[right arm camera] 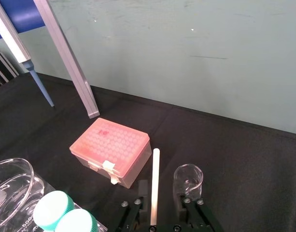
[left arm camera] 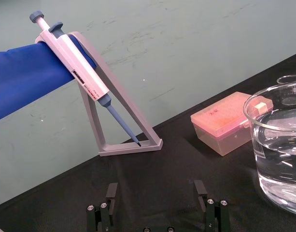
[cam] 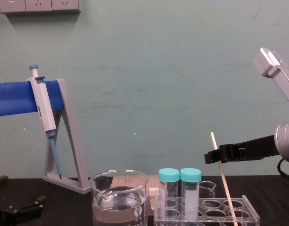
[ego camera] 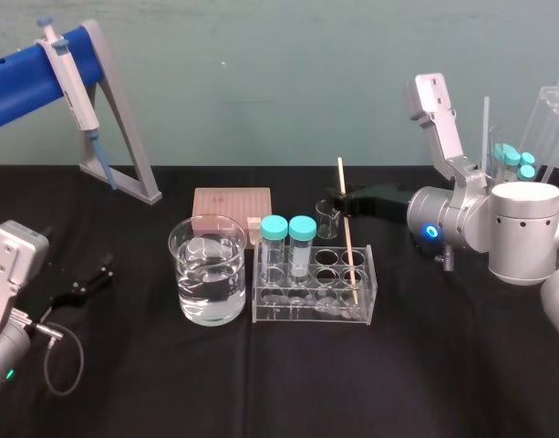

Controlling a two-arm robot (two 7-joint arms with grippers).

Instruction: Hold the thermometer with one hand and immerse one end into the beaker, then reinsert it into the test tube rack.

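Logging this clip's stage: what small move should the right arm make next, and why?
Probably close the right gripper on the thin pale beige thermometer rod: it is open astride the rod, which stands in the clear plastic test tube rack. The left gripper sits idle, far left.

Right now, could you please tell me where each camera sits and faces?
Head view: high, looking forward and down at the test tube rack; left gripper and right gripper show.
Chest view: low, facing across the table; right gripper at the thermometer.
Left wrist view: faces the pipette stand past its open fingers.
Right wrist view: faces the pink tip box; its fingers flank the thermometer.
Shared: head and chest views both show the beaker.
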